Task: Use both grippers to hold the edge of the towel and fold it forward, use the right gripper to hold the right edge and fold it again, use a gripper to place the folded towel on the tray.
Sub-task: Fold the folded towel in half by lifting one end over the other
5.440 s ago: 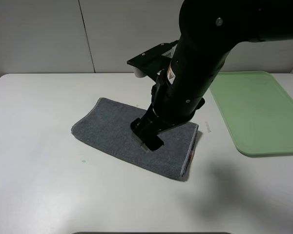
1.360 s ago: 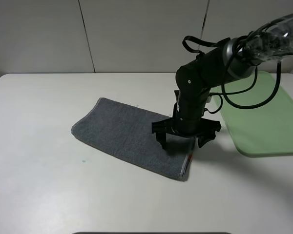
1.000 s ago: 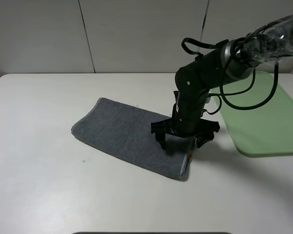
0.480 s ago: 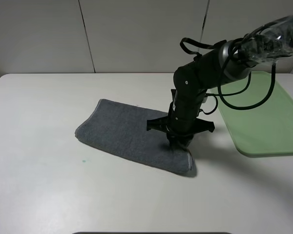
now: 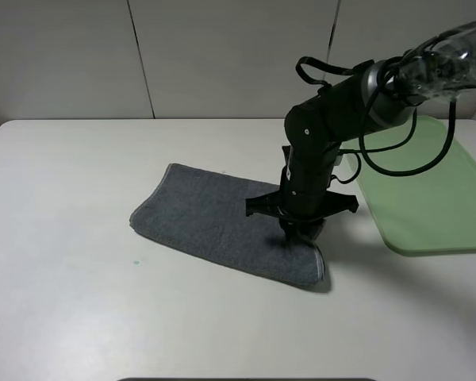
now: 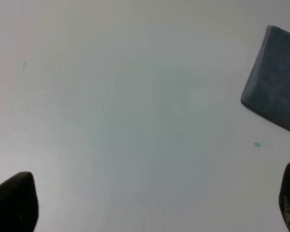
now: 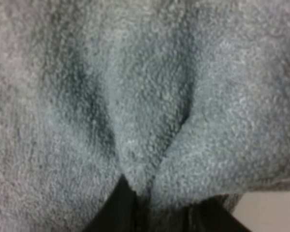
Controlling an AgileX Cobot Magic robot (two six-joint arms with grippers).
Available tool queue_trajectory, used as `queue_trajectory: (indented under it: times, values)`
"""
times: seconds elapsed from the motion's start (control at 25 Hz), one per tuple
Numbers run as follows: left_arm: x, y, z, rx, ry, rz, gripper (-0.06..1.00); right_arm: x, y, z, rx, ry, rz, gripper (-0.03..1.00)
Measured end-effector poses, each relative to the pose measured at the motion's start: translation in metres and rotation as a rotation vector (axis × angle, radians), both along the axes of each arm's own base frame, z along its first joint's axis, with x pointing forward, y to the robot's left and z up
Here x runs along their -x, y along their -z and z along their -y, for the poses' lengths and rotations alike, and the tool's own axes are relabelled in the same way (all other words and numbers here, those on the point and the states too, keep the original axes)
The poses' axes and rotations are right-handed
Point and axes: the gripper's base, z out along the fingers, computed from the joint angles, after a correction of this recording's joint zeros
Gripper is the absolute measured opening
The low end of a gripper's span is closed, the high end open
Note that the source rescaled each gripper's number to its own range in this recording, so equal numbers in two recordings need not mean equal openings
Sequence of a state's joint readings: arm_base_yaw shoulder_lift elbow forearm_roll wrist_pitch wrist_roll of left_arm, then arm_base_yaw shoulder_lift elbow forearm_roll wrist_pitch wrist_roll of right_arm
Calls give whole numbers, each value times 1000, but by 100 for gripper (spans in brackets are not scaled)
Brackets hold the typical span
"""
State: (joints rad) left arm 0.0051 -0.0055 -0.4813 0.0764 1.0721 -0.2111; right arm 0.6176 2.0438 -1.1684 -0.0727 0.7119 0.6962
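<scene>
The dark grey towel [image 5: 214,226] lies folded as a long strip on the white table, slanting from back left to front right. My right gripper [image 5: 297,232] points straight down onto the towel's right end and is shut on a pinched ridge of cloth. That end looks bunched and rounded. In the right wrist view the towel [image 7: 145,96] fills the frame, puckered between the black fingers [image 7: 120,209]. My left gripper [image 6: 150,205] is open over bare table, with the towel's left end [image 6: 278,94] well off to one side. The pale green tray [image 5: 428,186] lies to the right of the towel.
A black cable loops from the right arm [image 5: 333,119] over the tray's back left part. A small green speck [image 5: 135,261] marks the table in front of the towel's left end. A white wall rises behind the table.
The right gripper has gone from wide open to shut on the towel's right end. The towel has slid slightly to the right and its right end has bunched up.
</scene>
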Motion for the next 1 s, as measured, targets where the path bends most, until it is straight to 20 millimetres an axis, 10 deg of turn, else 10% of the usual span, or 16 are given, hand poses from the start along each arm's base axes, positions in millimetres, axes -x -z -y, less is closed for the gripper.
queue_trajectory:
  times: [1.0]
  values:
    - [0,0,0,0,0,0,100,-24,-97,24,405,-261,85,17]
